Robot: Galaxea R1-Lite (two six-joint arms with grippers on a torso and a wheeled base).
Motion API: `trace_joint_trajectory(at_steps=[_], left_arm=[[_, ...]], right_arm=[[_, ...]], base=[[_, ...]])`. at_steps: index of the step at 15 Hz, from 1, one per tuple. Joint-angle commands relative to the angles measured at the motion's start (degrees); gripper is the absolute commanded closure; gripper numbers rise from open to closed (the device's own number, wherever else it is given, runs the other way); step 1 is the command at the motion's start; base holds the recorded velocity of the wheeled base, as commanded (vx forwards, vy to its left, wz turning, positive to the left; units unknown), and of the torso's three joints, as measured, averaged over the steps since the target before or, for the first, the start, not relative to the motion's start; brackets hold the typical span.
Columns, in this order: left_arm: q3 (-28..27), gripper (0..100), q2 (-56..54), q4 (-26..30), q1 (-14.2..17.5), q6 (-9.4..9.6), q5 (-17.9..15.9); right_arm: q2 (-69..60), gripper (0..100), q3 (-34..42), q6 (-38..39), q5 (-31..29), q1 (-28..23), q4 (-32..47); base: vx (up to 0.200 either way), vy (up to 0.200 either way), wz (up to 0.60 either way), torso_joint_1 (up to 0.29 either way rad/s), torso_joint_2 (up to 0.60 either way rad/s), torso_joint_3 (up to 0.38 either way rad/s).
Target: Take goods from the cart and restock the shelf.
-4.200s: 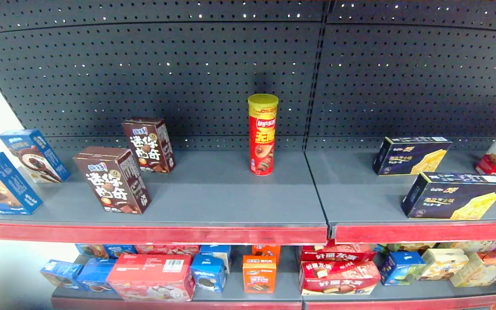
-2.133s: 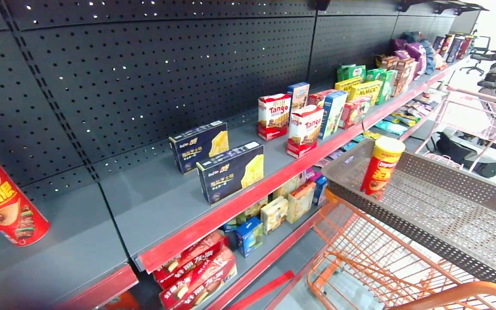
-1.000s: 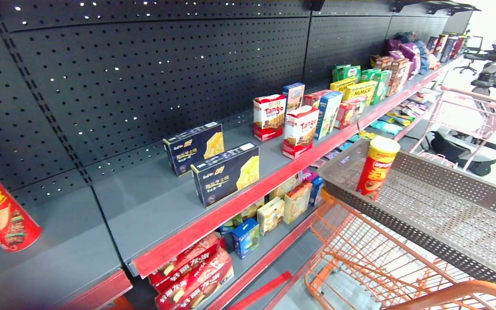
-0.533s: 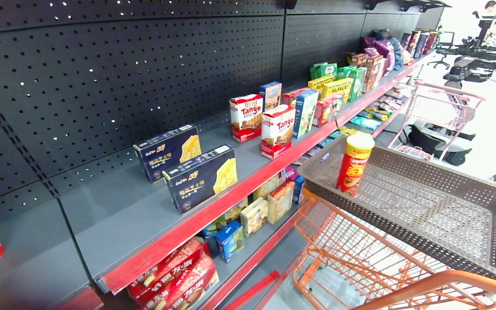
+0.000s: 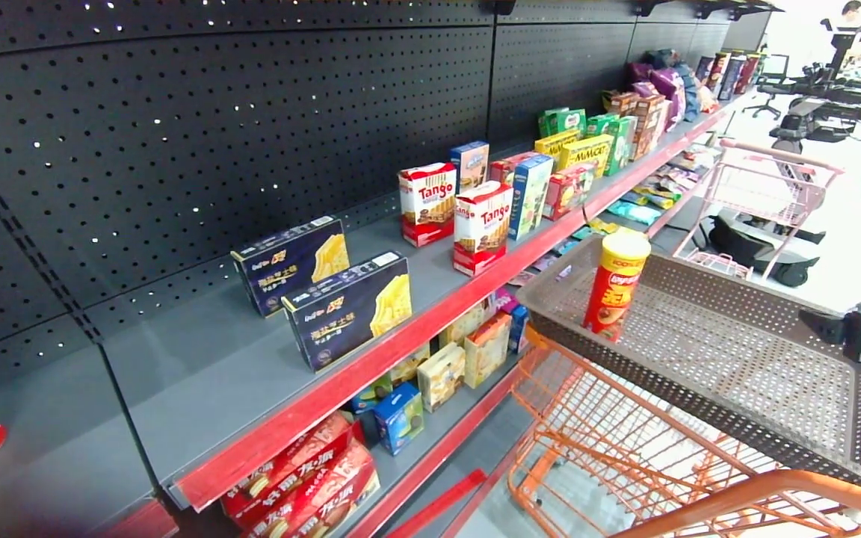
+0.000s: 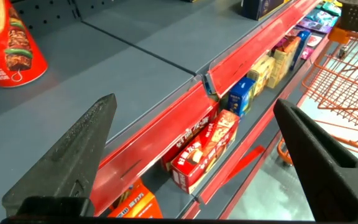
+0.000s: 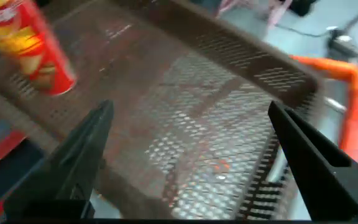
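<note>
The grey shelf (image 5: pixel 199 359) is being lined with boxed snacks. Two dark blue boxes (image 5: pixel 348 308) are being kept upright near its red front edge, and red-and-white boxes (image 5: pixel 481 226) are being kept farther along. Just beside the shelf, the orange cart (image 5: pixel 602 448) is being topped by a brown perforated basket (image 5: pixel 737 351). Inside that basket a red chips can (image 5: pixel 616 284) with a yellow lid is being kept upright, in the corner nearest the shelf. A second can (image 6: pixel 8 46) of the same kind is being kept upright on the shelf, well apart from the cart.

The right gripper (image 7: pixel 191 107) is being held above the basket. Its fingers (image 7: pixel 316 162) are being spread wide with nothing between them, and the chips can is being left untouched off to one side. The left gripper (image 6: pixel 194 102) is being held over the shelf's front edge. Its fingers (image 6: pixel 73 155) are being spread just as wide, with nothing gripped, and the second can is being left apart from them.
</note>
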Motion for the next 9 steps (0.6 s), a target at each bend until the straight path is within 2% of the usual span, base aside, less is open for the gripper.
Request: trace_joint_trajectory(at_steps=[1, 5, 9], left_arm=[[0.01, 0, -0.03, -0.01, -0.01, 0.0, 0.01], [0.01, 0, -0.03, -0.01, -0.01, 0.0, 0.01], [0.01, 0, -0.03, -0.01, -0.01, 0.0, 0.01]], right_arm=[[5.15, 0, -0.15, 0.17, 2.62, 3.11, -0.62], [9.19, 0, -0.94, -0.36, 13.87, 3.81, -5.89], [13.06, 0, -0.06, -2.3, 14.31, 6.62, -7.83]], base=[[0.0, 0.0, 0.0, 0.0, 0.0, 0.0], [0.0, 0.0, 0.0, 0.0, 0.0, 0.0], [0.0, 0.0, 0.0, 0.0, 0.0, 0.0]])
